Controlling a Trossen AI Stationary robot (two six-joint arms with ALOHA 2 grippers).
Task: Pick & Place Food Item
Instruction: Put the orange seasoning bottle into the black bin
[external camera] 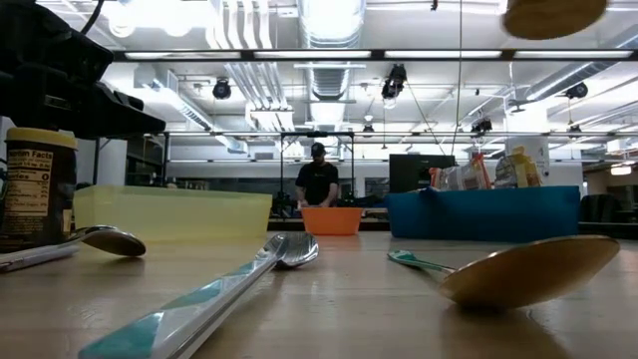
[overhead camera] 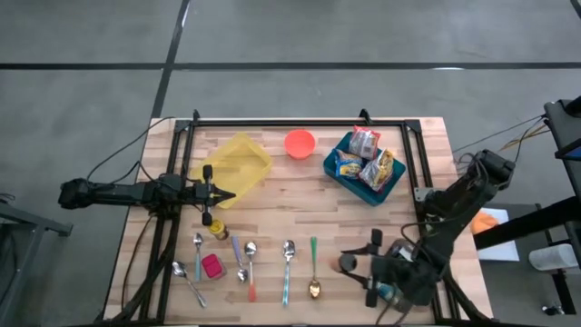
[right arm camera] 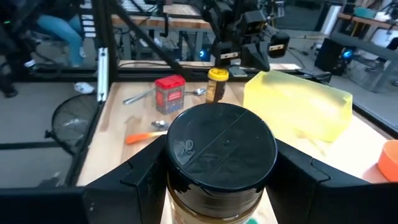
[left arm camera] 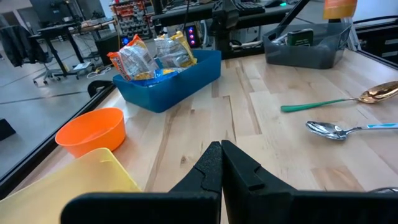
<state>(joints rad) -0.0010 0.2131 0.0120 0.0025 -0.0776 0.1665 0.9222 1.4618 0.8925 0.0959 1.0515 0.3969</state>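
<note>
My right gripper (overhead camera: 356,263) is over the table's near right part, shut on a jar with a black lid (right arm camera: 221,146) and an amber body. In the low view the jar's base (external camera: 553,15) hangs high above the tabletop. A blue bin (overhead camera: 349,177) holding snack packets (left arm camera: 152,56) stands at the far right. A yellow tub (overhead camera: 238,163) and an orange bowl (overhead camera: 300,143) stand along the far side. My left gripper (overhead camera: 227,193) waits shut and empty at the left, beside the yellow tub. My right gripper holds the jar between its two fingers (right arm camera: 146,174), one on each side of the body just under the black lid (right arm camera: 186,186). The fingers come nearly level from the table's right side. The jar stands upright, lid up, lifted clear of the table.
Several spoons (overhead camera: 288,250) lie in a row along the near edge, one gold-bowled with a green handle (overhead camera: 313,272). A small spice jar with a yellow lid (overhead camera: 218,229) and a red-topped box (overhead camera: 211,266) stand near left. A black frame (overhead camera: 300,123) rims the table.
</note>
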